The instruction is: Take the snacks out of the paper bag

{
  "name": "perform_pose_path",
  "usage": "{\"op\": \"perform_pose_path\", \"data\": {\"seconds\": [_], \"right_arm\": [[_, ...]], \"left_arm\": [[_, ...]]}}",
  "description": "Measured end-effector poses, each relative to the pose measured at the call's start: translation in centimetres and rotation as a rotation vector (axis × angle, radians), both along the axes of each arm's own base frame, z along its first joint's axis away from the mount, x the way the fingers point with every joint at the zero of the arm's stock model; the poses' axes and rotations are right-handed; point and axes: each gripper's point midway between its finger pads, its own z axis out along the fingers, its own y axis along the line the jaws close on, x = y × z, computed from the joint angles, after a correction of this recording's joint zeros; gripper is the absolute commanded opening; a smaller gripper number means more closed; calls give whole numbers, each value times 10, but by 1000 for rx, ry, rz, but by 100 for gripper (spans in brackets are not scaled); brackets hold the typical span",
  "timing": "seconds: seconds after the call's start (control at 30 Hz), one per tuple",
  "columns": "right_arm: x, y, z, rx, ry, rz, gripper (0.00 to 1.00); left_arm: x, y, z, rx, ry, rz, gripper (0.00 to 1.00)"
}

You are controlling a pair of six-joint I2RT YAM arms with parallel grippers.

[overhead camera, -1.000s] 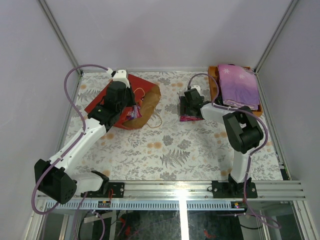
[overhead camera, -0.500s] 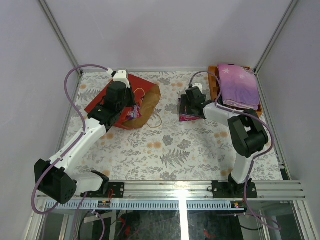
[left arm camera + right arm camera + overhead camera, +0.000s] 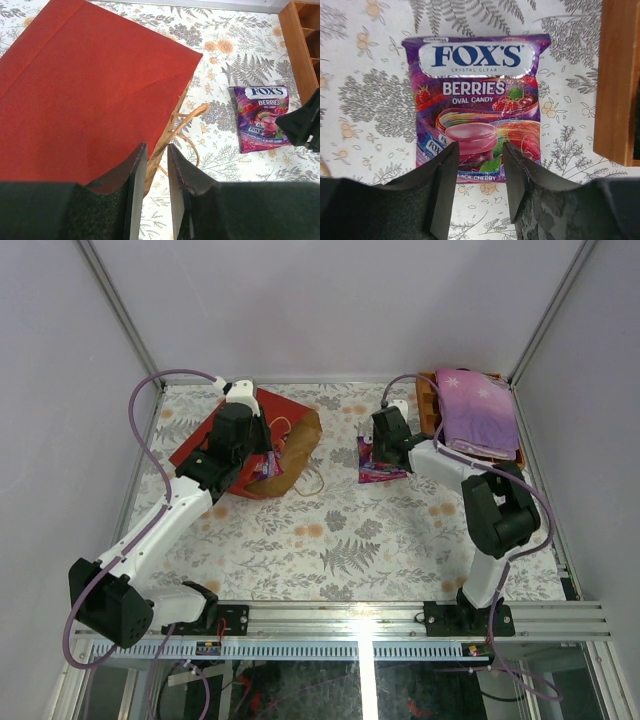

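The paper bag (image 3: pixel 285 435) lies on its side near the far left corner of the floral worktop (image 3: pixel 340 540), red side up, with its brown mouth turned toward the middle. The left gripper (image 3: pixel 156 146) sits at that mouth. Its fingers (image 3: pixel 135 190) stand with only a narrow slit between them, and the bag's kraft rim and a beige cord handle (image 3: pixel 192 112) run into the slit. Whether the rim is actually pinched cannot be told. From above, the left gripper (image 3: pixel 258 462) covers part of the mouth, and a small purple-pink scrap beside it is too small to identify. One snack is plainly out of the bag: a purple Fox's Berries pouch (image 3: pixel 477 100) lying flat, label up, toward the far edge and right of centre, well apart from the bag (image 3: pixel 378 472) (image 3: pixel 261 117). The right gripper (image 3: pixel 480 146) is over the pouch's lower end with its fingers (image 3: pixel 520 185) spread apart, hiding only the outer parts of the bottom seam. Whether they touch the pouch cannot be told. From overhead, the right gripper (image 3: pixel 376 452) masks part of the pouch. One wooden tray (image 3: pixel 427 400) stands in the far right corner, just beside the pouch, and holds one folded purple cloth (image 3: pixel 478 410). The bag's inside is only partly visible, from overhead.
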Motion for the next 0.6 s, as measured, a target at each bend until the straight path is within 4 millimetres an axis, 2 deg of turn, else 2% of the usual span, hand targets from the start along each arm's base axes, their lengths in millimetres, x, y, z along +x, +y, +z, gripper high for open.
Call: {"op": "perform_pose_path", "data": {"seconds": [0.23, 0.43, 0.6], "right_arm": [[0, 0, -44, -47, 101, -3, 47], [24, 5, -45, -28, 98, -17, 47], [48, -1, -46, -5, 103, -44, 47]], "left_arm": [[0, 0, 0, 0, 0, 0, 23], [0, 0, 0, 0, 1, 0, 23], [-1, 1, -4, 4, 9, 1, 23]]}}
